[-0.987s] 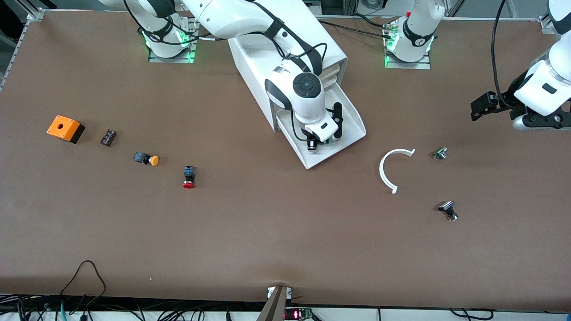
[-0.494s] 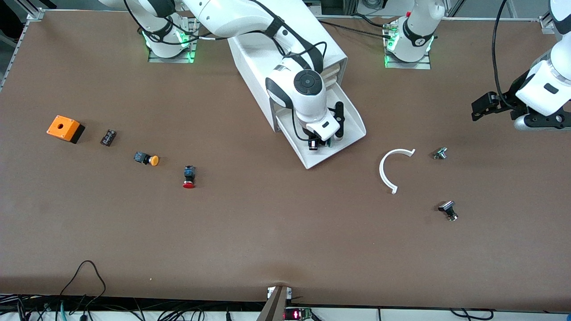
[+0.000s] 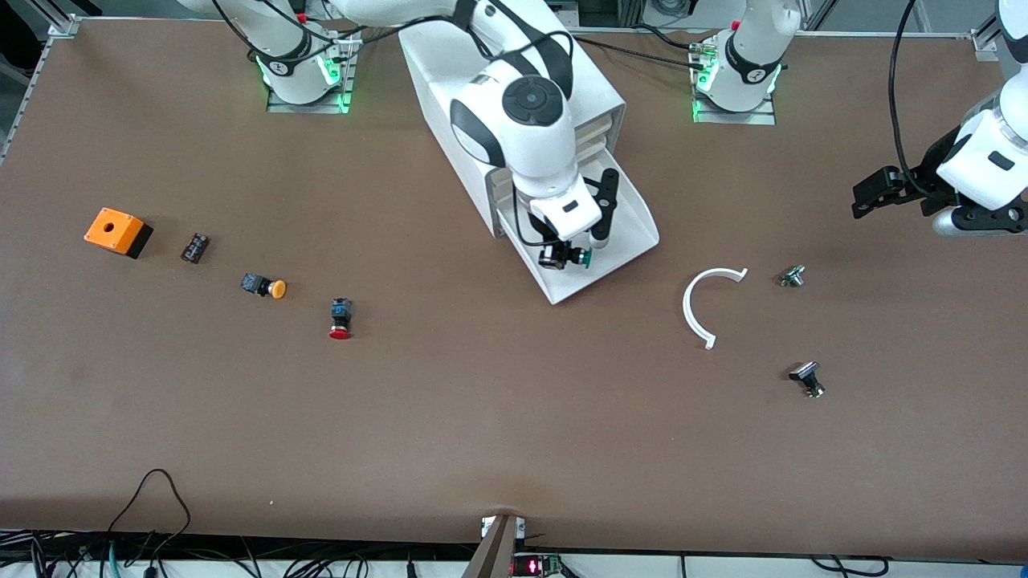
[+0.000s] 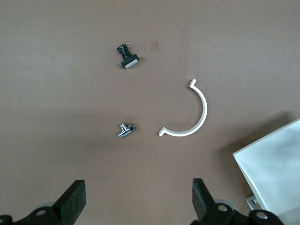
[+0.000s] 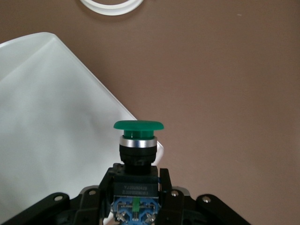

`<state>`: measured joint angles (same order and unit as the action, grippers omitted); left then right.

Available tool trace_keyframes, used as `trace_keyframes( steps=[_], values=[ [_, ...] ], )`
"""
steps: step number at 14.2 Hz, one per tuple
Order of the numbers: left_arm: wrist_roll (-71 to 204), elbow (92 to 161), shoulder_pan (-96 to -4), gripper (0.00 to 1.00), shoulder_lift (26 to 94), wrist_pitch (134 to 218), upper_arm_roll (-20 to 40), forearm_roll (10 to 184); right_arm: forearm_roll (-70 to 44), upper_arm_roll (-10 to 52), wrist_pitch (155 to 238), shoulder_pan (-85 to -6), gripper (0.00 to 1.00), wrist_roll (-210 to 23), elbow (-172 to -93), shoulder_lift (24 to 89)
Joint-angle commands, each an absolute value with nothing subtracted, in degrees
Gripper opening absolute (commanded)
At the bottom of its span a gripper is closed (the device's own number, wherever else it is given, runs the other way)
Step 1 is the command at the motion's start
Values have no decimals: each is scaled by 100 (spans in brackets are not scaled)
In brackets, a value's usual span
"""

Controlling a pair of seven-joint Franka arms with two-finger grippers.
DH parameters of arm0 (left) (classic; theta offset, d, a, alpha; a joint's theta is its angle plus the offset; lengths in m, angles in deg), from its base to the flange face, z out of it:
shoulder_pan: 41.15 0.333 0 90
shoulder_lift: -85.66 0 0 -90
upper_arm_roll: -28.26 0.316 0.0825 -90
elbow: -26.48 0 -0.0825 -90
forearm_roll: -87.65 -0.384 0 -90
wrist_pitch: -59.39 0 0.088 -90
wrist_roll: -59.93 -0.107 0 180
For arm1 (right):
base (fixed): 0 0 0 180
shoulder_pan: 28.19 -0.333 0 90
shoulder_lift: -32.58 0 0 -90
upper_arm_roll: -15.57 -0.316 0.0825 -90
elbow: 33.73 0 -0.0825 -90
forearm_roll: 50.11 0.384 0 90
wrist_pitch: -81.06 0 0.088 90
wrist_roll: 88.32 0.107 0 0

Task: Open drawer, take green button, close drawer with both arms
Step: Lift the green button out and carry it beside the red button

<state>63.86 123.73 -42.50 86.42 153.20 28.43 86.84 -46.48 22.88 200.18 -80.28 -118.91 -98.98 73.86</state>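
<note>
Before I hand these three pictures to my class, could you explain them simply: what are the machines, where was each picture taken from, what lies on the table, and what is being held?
Two white robot arms work at a brown table. One picture looks down from a high camera facing them; the other two come from cameras on the arms' wrists.

The right gripper is shut on the green button, over the open lowest drawer of the white cabinet. The left gripper waits open above the table.

On the table lie an orange box, an orange-capped button, a red-capped button and a white curved strip.

High front camera facing both arms; wrist cameras downward over the table, sharing the white arc (image 3: 705, 305) and drawer (image 3: 634, 233).
</note>
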Motion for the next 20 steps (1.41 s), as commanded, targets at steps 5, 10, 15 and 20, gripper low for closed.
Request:
trace_keyframes(
  steps=[5,10,15,20],
  values=[
    [6239,12211,-4212,100,8549,15246,2852,8809,-4677,2770,19936,-7435,22,-11742,-10710,6809],
    [6265,12211,-4176,100,8557,15220,2852,8809,-4677,2797,19972,-6443,22,-11252,-11177,6783],
    [6239,12202,-4176,100,8549,15229,2852,8809,-4650,2421,20103,-5152,22,-11144,-11659,6985],
    [6274,11921,-4212,100,8259,15045,2808,8713,-4721,1953,20612,-4393,22,-11845,-12294,7186]
  ],
)
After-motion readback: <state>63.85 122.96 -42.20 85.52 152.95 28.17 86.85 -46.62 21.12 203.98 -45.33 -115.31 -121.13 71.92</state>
